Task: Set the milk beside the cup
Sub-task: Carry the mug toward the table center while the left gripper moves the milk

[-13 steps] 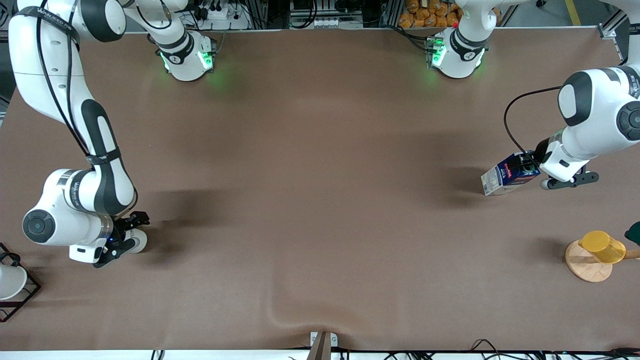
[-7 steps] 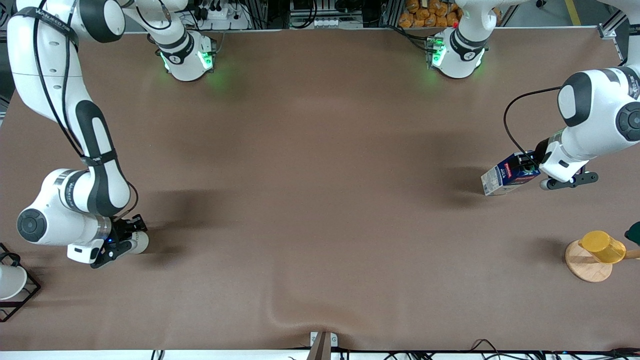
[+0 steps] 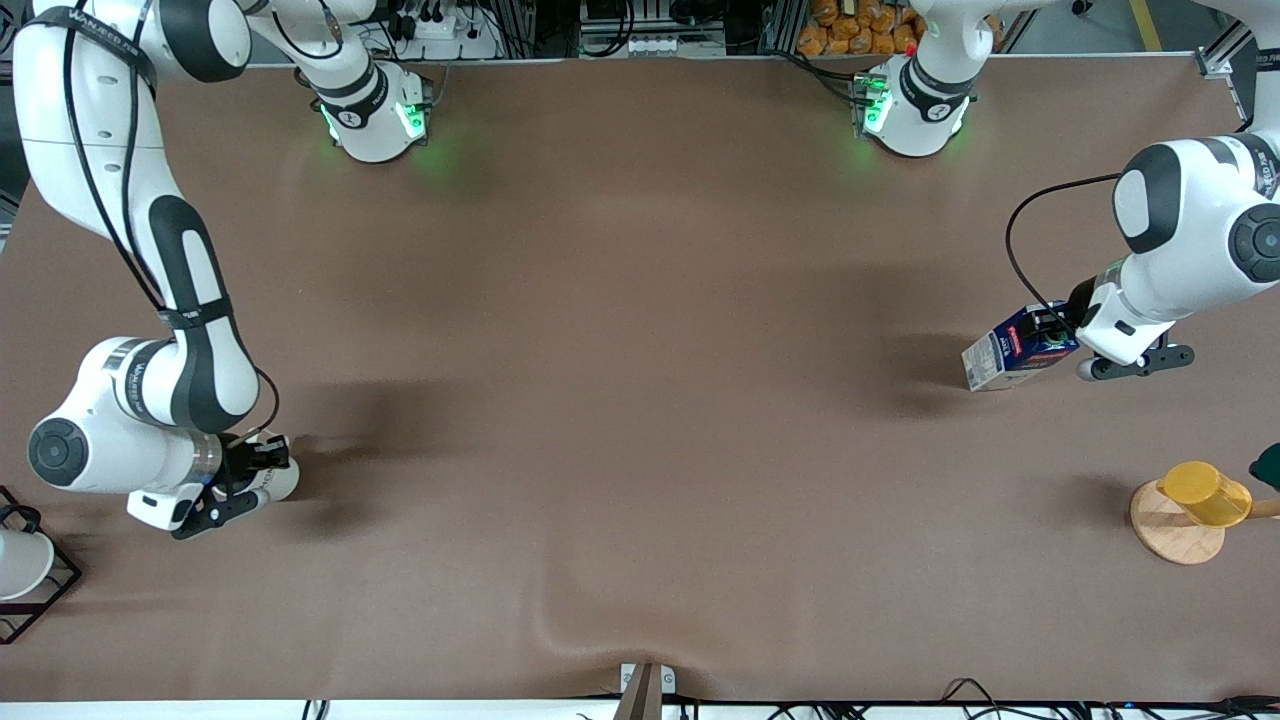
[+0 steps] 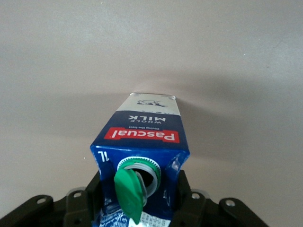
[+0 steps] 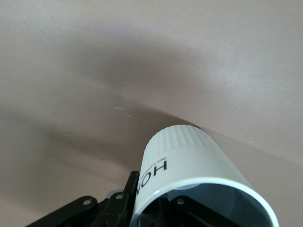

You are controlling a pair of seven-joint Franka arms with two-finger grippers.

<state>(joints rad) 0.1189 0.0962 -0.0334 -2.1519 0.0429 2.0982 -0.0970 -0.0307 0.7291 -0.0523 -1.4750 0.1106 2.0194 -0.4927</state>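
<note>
The milk (image 3: pixel 1005 355), a dark blue carton with white sides and a red label, stands upright on the table at the left arm's end. My left gripper (image 3: pixel 1052 335) is closing on its top. In the left wrist view the milk (image 4: pixel 147 135) shows its green cap flipped open, with my left gripper (image 4: pixel 138 203) closing from both sides. The cup (image 3: pixel 280 482), a cream-white mug, is held upright at the right arm's end by my right gripper (image 3: pixel 255 468). In the right wrist view the cup (image 5: pixel 189 165) shows black lettering, and my right gripper (image 5: pixel 147 205) pinches its wall.
A yellow cup on a round wooden stand (image 3: pixel 1180 520) is nearer the front camera than the milk. A black wire rack (image 3: pixel 40 590) with a white cup stands at the right arm's end. The brown cloth has a wrinkle (image 3: pixel 560 630) near the front edge.
My right arm has turned a little and its gripper has closed on the cup. The left arm and the milk have barely moved.
</note>
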